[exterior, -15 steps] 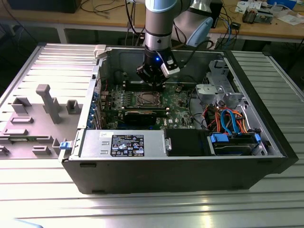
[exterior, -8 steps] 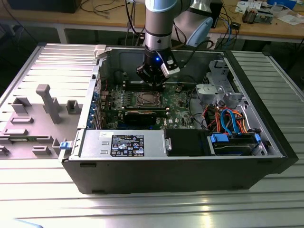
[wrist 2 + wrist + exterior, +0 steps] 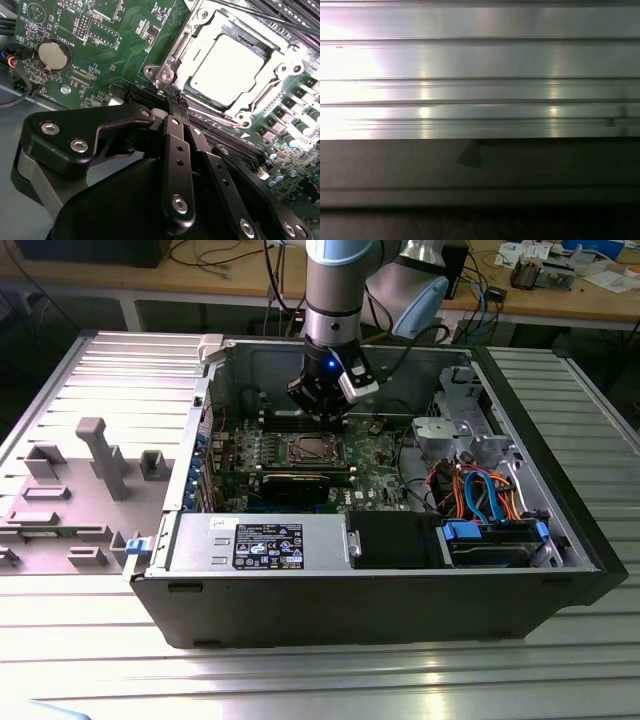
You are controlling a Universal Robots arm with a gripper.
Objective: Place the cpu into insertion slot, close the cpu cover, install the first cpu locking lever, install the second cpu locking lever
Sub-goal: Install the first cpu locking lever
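Cpu (image 3: 227, 70) seated in slot (image 3: 202, 97) on motherboard (image 3: 105, 55) — cover (image 3: 186, 45) down around it. Hand (image 3: 177, 102) pressed together, tips at socket corner, inside open case (image 3: 400, 585).

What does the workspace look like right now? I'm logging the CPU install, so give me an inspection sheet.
Surface: ribbed metal table under an open computer case.
Job's things: cpu seated in insertion slot; cpu cover closed around it.
Clutter: grey fixture blocks on the exterior view's left.
Claw: claw shut, tips at a cover corner.
Cables: orange and blue leads inside the case.
Surroundings: benches with wires behind.
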